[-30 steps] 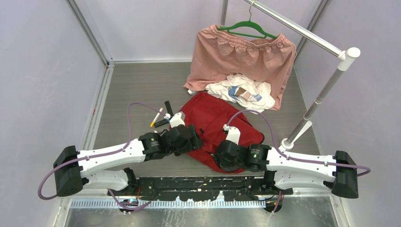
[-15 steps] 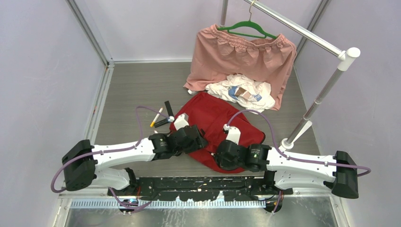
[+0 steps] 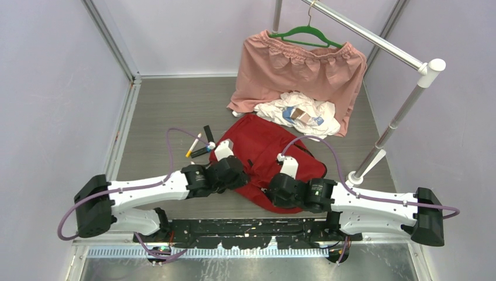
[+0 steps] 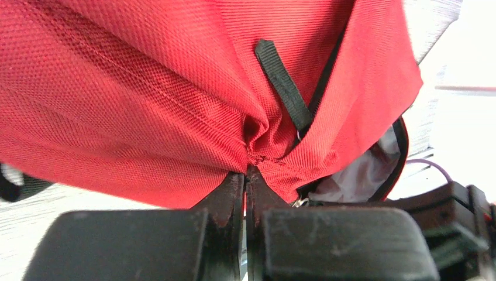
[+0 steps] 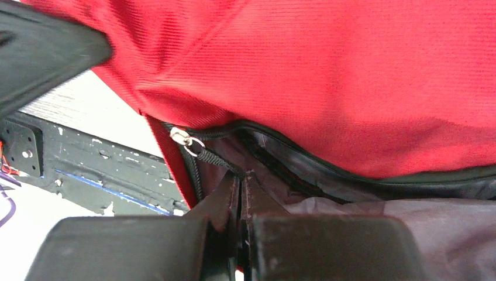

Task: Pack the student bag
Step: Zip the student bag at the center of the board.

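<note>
The student bag (image 3: 257,143), dark red with black zipper trim, lies in the middle of the table between both arms. My left gripper (image 4: 245,170) is shut on a pinched fold of the bag's red fabric (image 4: 175,88), just below a black strap tab (image 4: 283,85). In the top view the left gripper (image 3: 238,174) is at the bag's left edge. My right gripper (image 5: 241,174) is shut on the black cord of the zipper pull (image 5: 186,139), at the bag's open mouth, where grey lining (image 5: 362,216) shows. From above, the right gripper (image 3: 275,190) is at the bag's near edge.
A pink garment (image 3: 301,67) on a green hanger hangs from the metal rail (image 3: 403,111) at the back. A white printed cloth (image 3: 301,114) lies behind the bag. Pens and markers (image 3: 197,144) lie left of the bag. The rail's foot (image 3: 357,177) stands right of it.
My left gripper reached in to the bag's left edge and shut on a fold of its fabric. The bag's near part has bunched up slightly. The right gripper keeps its hold.
</note>
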You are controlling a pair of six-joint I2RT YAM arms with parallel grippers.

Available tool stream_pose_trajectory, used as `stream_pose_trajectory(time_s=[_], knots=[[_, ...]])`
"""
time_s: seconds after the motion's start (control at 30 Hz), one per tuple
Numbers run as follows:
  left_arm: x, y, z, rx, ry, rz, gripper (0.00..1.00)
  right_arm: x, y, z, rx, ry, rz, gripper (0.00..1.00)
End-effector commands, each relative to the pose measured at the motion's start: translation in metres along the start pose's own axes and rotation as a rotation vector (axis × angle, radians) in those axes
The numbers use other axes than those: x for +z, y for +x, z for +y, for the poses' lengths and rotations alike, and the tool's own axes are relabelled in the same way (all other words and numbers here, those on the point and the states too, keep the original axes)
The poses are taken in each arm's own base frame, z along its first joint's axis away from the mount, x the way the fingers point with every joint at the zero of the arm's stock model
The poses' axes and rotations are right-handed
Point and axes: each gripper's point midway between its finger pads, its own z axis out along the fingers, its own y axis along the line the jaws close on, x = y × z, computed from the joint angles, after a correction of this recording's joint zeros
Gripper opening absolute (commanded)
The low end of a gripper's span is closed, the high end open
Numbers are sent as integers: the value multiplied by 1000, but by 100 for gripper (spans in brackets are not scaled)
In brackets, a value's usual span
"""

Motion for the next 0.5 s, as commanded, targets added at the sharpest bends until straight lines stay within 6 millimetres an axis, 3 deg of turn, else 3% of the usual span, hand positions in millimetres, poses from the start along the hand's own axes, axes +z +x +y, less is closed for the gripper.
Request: stream_pose_trajectory(time_s=[0.0, 0.2, 0.47], knots=[[-46, -56, -7, 104, -15, -187, 0, -10, -17, 10, 0, -23, -52, 1], [-94, -97, 2, 146, -21, -335, 0, -6, -16, 16, -1, -34, -47, 1], [-105, -91, 15, 165, -3, -309, 0, -2, -18, 23, -7, -26, -38, 1]])
